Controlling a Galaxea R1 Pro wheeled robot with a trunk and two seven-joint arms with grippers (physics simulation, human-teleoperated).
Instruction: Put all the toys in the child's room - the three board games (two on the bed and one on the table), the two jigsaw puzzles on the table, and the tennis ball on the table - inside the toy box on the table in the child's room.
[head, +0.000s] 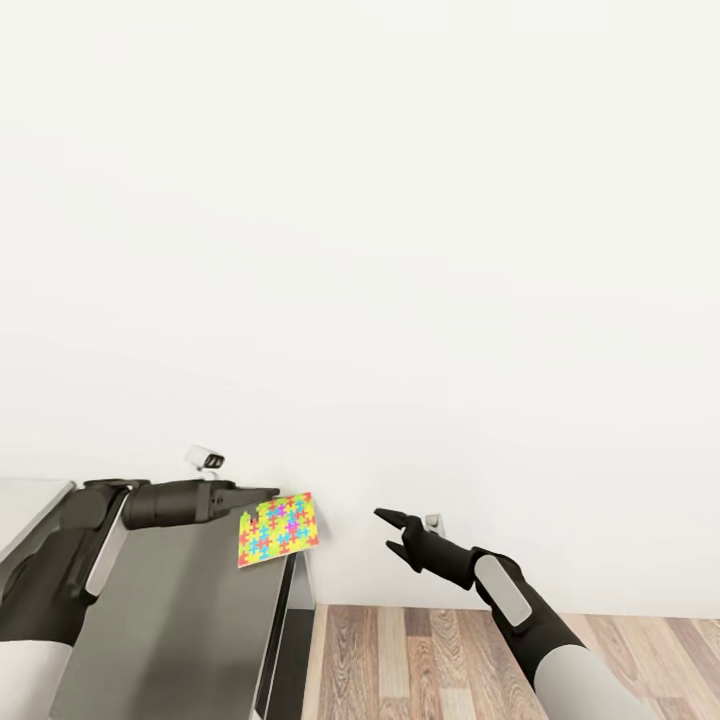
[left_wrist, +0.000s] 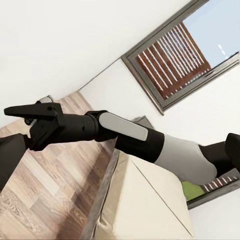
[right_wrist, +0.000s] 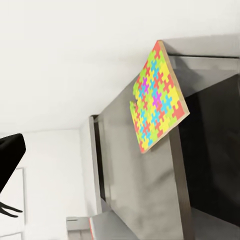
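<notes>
Left tool (head: 262, 492) sits just beside the jigsaw puzzle (head: 278, 529); jaw state can't be told. Puzzle lies at the tabletop (head: 180, 620) end, overhanging the edge. Right tool (head: 392, 531), right of puzzle, is spread wide, empty; risk: a nudge tips puzzle to the floor.

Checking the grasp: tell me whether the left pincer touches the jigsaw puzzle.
Not touching. In the head view the left pincer tip only appears to overlap the tilted jigsaw puzzle's upper edge, with space between them.

**Right wrist: puzzle at table edge**

Jigsaw puzzle (right_wrist: 156, 97), multicoloured interlocking pieces, tilted, one corner past the edge of the grey table (right_wrist: 135, 185). Dark side panel below the tabletop. White wall (right_wrist: 65, 55) behind. Black gripper part at frame edge, state unclear.
</notes>
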